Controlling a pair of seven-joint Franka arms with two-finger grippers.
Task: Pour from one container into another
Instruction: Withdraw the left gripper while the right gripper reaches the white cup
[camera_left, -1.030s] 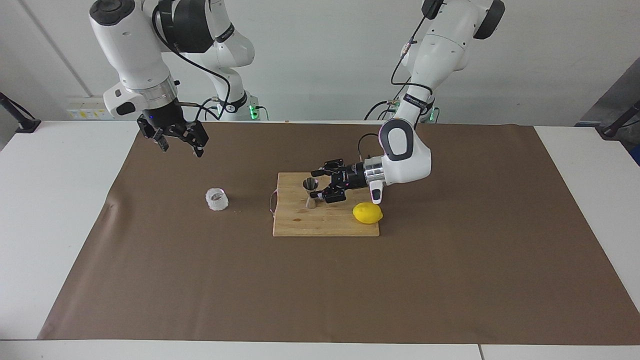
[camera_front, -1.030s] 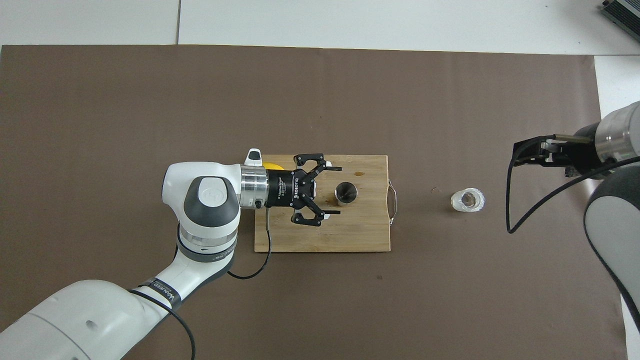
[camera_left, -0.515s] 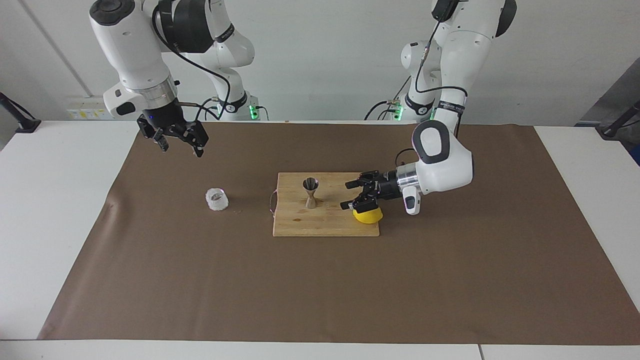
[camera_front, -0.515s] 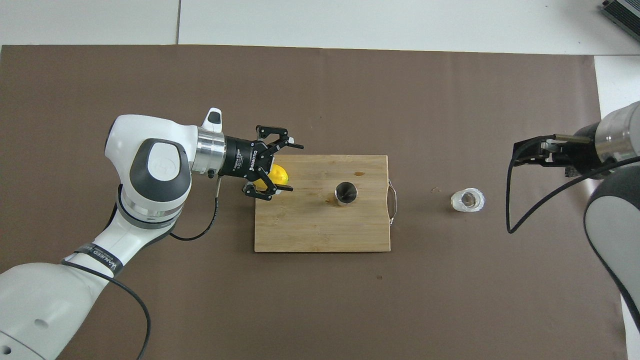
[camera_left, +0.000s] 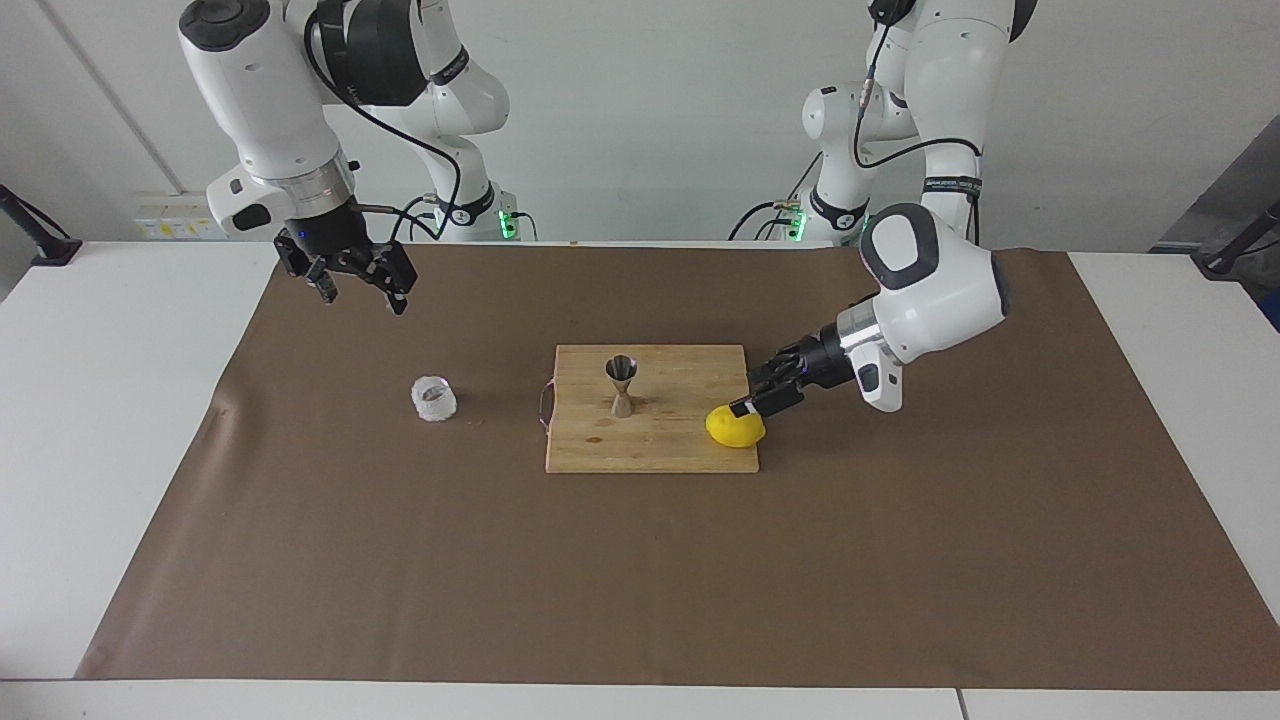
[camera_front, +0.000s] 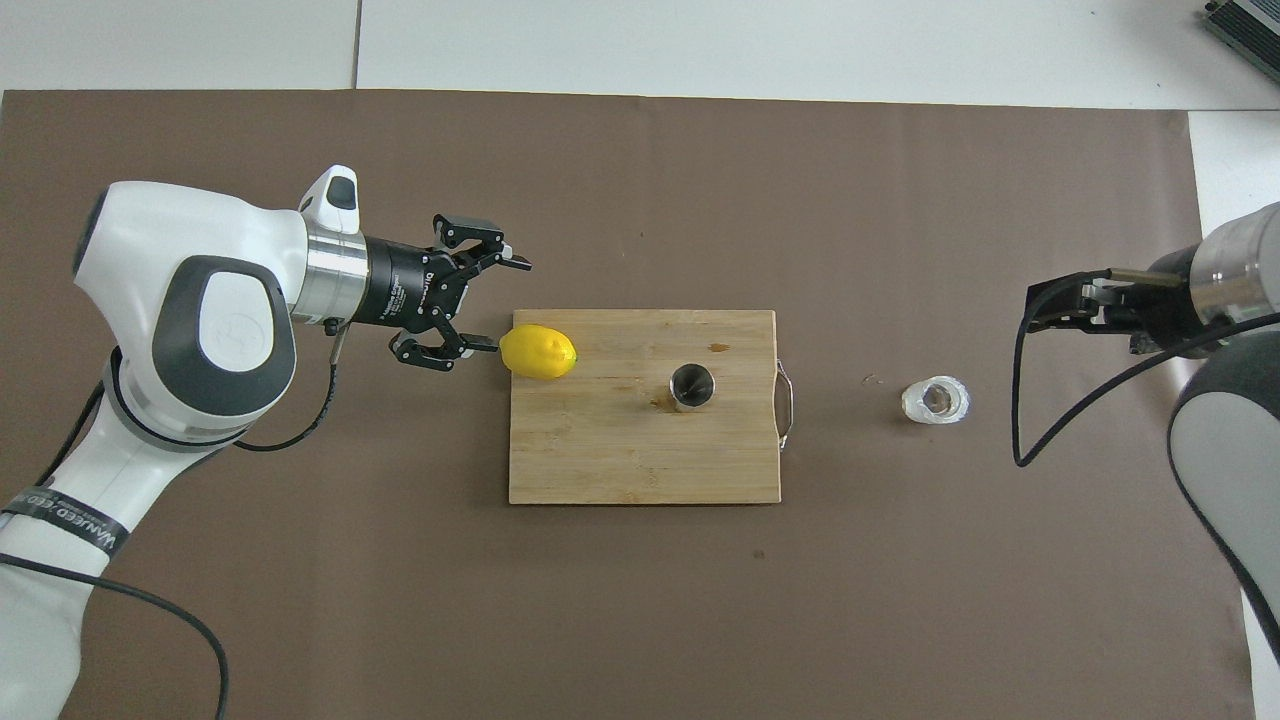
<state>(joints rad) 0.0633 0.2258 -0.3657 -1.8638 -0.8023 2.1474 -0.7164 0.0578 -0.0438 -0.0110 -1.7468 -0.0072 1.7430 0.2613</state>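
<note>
The clear faceted glass tumbler (camera_left: 433, 398) stands on the brown mat toward the right arm's end; it also shows in the overhead view (camera_front: 936, 400). The metal hourglass jigger (camera_left: 621, 385) stands upright on the wooden cutting board (camera_left: 650, 445), seen from above as a round rim (camera_front: 691, 387). My left gripper (camera_left: 750, 395) is open and empty, raised over the mat just off the board's edge at the left arm's end (camera_front: 508, 305), beside the lemon. My right gripper (camera_left: 362, 297) (camera_front: 1040, 305) is open and empty, raised over the mat near the tumbler, waiting.
A yellow lemon (camera_left: 735, 427) lies on the board's corner at the left arm's end (camera_front: 538, 351). The board (camera_front: 620, 460) has a metal handle (camera_front: 787, 402) on the side toward the tumbler. A brown mat (camera_left: 640, 580) covers the white table.
My left gripper has drawn back from around the jigger, across the board and past the lemon, toward the left arm's end. The jigger stays standing. The right arm has not moved.
</note>
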